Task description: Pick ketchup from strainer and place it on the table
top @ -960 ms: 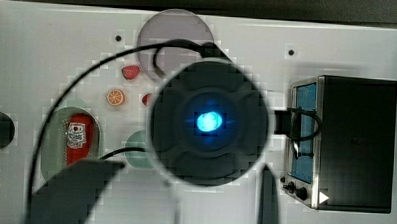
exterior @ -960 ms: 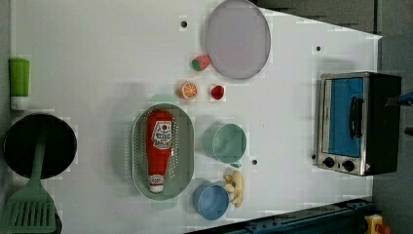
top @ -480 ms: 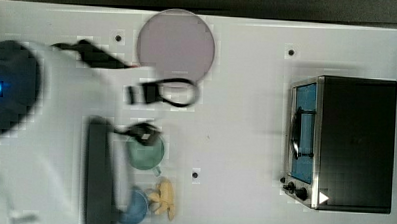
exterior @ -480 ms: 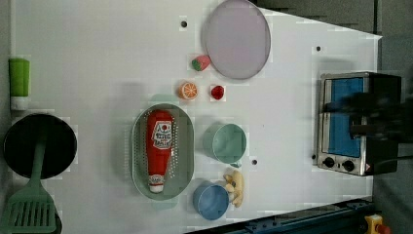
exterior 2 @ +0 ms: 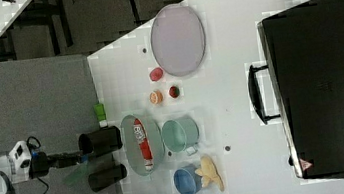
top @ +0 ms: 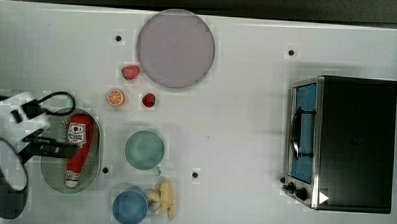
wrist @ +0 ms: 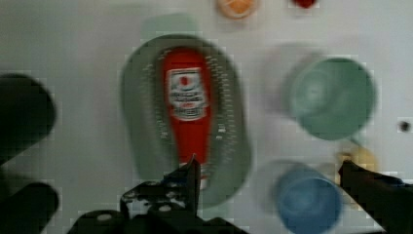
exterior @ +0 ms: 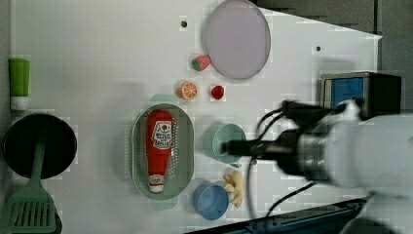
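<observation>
The ketchup (top: 78, 147), a red squeeze bottle with a white cap, lies lengthwise in the pale green strainer (top: 95, 161) on the white table (top: 236, 123), toward the top view's left. The left view shows the ketchup (exterior: 159, 145) in the strainer (exterior: 139, 163) too. My gripper (wrist: 277, 187) hangs above them, open and empty. In the wrist view one fingertip (wrist: 190, 178) is over the ketchup's (wrist: 187, 105) capped end and the other is over by the blue cup. In the top view the gripper (top: 50, 148) overlaps the strainer's left side. Nothing touches the bottle.
A teal cup (top: 144, 150), a blue cup (top: 130, 206) and a banana bunch (top: 164, 198) sit right of the strainer in the top view. Beyond are strawberries (top: 131, 72), an orange slice (top: 115, 97), a lilac plate (top: 175, 48) and a toaster oven (top: 345, 142). A black pan (exterior: 39, 145) and green spatula (exterior: 29, 209) lie left in the left view.
My arm has swept from the middle of the top view to its left, ending over the strainer. The ketchup and the other things have not moved. The gripper stays open.
</observation>
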Tool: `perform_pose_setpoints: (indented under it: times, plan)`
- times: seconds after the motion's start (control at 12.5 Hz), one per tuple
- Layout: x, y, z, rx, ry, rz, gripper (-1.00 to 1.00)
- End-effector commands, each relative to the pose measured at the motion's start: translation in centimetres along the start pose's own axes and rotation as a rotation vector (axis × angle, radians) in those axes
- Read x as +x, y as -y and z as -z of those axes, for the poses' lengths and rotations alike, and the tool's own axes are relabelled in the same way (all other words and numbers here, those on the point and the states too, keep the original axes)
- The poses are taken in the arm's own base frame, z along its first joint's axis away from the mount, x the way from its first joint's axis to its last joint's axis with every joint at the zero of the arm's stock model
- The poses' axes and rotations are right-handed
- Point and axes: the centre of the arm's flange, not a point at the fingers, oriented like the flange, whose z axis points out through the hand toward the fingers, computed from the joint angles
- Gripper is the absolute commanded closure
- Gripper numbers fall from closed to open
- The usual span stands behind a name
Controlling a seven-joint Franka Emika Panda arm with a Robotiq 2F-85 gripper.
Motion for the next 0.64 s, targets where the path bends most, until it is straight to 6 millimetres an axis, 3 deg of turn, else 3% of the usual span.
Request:
perform_pose_setpoints:
  times: [0.08,0.24,0.64]
  plan:
    - [-0.2,1.1,-3.5,0.051,-0.039,-0.035,-1.0]
    - [-0.6,2.0,-7.8,0.099,-0.054,-0.026,-1.0]
    - [-0.8,1.9,-17.2,0.168,-0.112,0.014,-1.0]
